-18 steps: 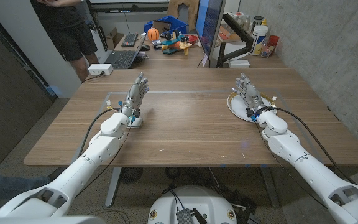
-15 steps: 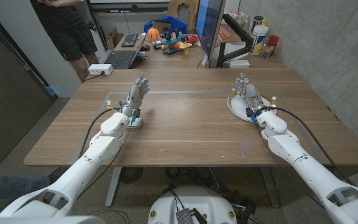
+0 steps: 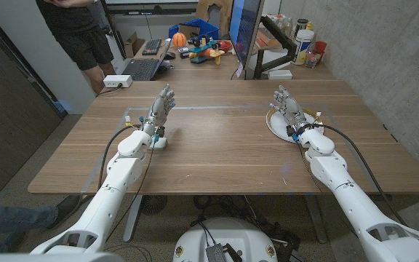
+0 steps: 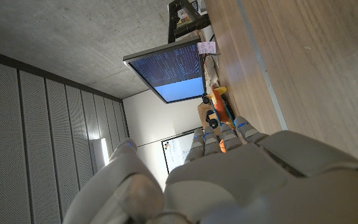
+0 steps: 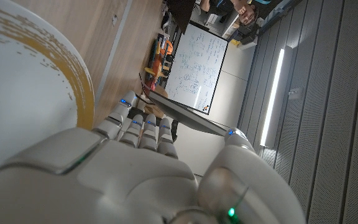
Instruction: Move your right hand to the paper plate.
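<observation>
Where table (image 3: 217,156) spreads: one paper plate (image 3: 276,124), two empty robot hands.

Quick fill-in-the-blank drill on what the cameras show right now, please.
1. The right robot hand is over the paper ____.
2. The plate has a ____-coloured rim band.
3. The left robot hand holds ____.
4. The table is made of ____.

Missing words: plate; yellow; nothing; wood
</observation>
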Robot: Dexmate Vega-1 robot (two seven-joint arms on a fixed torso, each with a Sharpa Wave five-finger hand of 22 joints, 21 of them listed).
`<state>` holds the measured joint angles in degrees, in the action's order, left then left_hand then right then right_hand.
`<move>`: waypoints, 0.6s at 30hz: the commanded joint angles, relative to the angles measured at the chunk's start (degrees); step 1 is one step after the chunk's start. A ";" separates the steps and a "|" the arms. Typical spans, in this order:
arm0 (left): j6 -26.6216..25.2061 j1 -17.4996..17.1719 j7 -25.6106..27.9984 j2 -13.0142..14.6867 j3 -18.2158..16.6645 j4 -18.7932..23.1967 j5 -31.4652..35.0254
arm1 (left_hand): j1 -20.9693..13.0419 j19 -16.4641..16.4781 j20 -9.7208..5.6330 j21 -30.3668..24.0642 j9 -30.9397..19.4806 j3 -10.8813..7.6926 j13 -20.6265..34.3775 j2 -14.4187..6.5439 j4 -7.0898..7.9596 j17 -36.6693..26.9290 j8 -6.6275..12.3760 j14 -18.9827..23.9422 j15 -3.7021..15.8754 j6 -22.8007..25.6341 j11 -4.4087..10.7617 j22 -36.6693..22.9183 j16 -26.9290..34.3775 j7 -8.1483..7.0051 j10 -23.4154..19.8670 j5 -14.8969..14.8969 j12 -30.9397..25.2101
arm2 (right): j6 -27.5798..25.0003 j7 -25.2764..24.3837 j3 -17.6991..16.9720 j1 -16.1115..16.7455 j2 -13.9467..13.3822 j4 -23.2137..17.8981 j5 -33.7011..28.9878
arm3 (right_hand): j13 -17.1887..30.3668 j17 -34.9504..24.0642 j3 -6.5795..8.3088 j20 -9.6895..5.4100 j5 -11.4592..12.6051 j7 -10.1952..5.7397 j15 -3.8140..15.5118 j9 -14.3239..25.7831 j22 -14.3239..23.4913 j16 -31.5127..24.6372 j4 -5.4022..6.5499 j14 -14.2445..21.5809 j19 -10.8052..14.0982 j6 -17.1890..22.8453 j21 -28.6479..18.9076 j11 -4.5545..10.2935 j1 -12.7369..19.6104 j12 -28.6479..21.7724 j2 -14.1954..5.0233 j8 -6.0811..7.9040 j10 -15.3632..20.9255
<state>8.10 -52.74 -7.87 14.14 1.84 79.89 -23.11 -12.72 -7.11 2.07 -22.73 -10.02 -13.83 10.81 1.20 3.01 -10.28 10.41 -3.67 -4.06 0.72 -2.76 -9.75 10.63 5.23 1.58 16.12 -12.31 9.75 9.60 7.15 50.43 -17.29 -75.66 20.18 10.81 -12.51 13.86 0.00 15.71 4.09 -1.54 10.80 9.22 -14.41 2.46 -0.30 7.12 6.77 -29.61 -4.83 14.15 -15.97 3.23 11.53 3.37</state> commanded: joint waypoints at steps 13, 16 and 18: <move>-6.06 0.50 -10.52 -9.45 -8.90 0.67 16.43 | -0.66 -0.23 0.67 0.81 -0.19 -0.25 0.32 -0.27 -0.31 -0.22 0.49 -0.05 -0.79 0.18 -0.50 -0.12 0.38 0.41 0.07 -0.26 -0.17 | -1.48 5.63 -8.50 -0.72 7.37 1.69 -7.93 | 0.12 -0.06 0.10 0.10 0.28 -0.29 -0.49 0.12 0.17 -0.22 0.12 0.14 0.57 0.71 0.61 -0.31 0.20 0.43 -0.11 0.28 0.73; -6.25 0.57 -10.93 -9.86 -9.29 0.74 17.03 | -0.69 -0.23 0.67 0.90 -0.19 -0.25 0.32 -0.29 -0.34 -0.22 0.50 -0.05 -0.75 0.21 -0.56 -0.12 0.38 0.37 0.06 -0.30 -0.17 | -1.06 5.93 -8.84 -1.00 7.79 2.15 -8.39 | 0.12 -0.05 0.07 0.10 0.27 -0.33 -0.46 0.12 0.17 -0.21 0.11 0.18 0.60 0.75 0.70 -0.37 0.18 0.47 -0.10 0.29 0.77; -6.66 0.61 -11.34 -10.11 -9.58 0.81 17.18 | -0.70 -0.23 0.69 0.94 -0.19 -0.25 0.32 -0.31 -0.36 -0.22 0.49 -0.05 -0.77 0.21 -0.57 -0.13 0.38 0.35 0.05 -0.33 -0.16 | -1.02 6.03 -8.99 -1.05 7.95 2.17 -8.78 | 0.12 -0.04 0.05 0.12 0.27 -0.37 -0.47 0.12 0.17 -0.19 0.11 0.19 0.63 0.73 0.76 -0.37 0.17 0.52 -0.10 0.27 0.78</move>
<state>2.71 -52.45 -17.06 6.40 -5.54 80.39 -8.66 -12.71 -7.19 2.57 -21.89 -10.01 -13.99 11.09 1.20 2.84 -10.27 10.63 -3.67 -4.56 0.72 -2.78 -9.74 10.63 5.22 1.60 15.83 -12.31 8.42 14.16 0.08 50.09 -11.15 -74.55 13.68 10.80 -12.52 13.86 0.00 15.71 3.79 -1.54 10.79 9.21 -14.41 2.46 -0.30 7.12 7.07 -29.02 -5.13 14.15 -15.64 3.23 11.53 3.69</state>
